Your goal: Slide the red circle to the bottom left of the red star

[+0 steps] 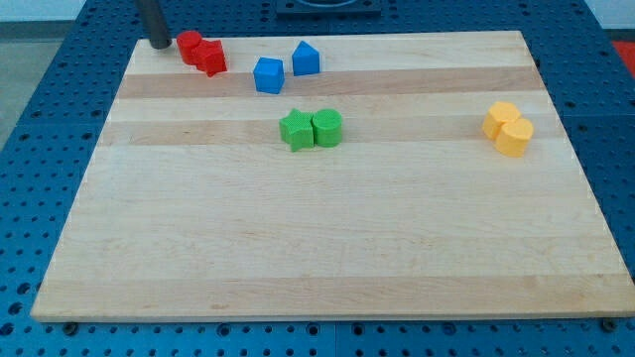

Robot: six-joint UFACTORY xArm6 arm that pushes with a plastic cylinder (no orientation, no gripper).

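Desk: pale wood desk [327,238] on blue pegboard.
Mid-board: green pair, yellow pair, nothing to touch.
Far corner: red circle [190,46] touching red star [210,58], upper left of it.
My tip [159,44]: just left of the circle.
Jaws: none, it's a plain rod.
Tip: get above the circle, nudge downward gently.
Writing: none readable.

Two red blocks [201,52], two blue [286,67], two green [311,130], two yellow [508,129].
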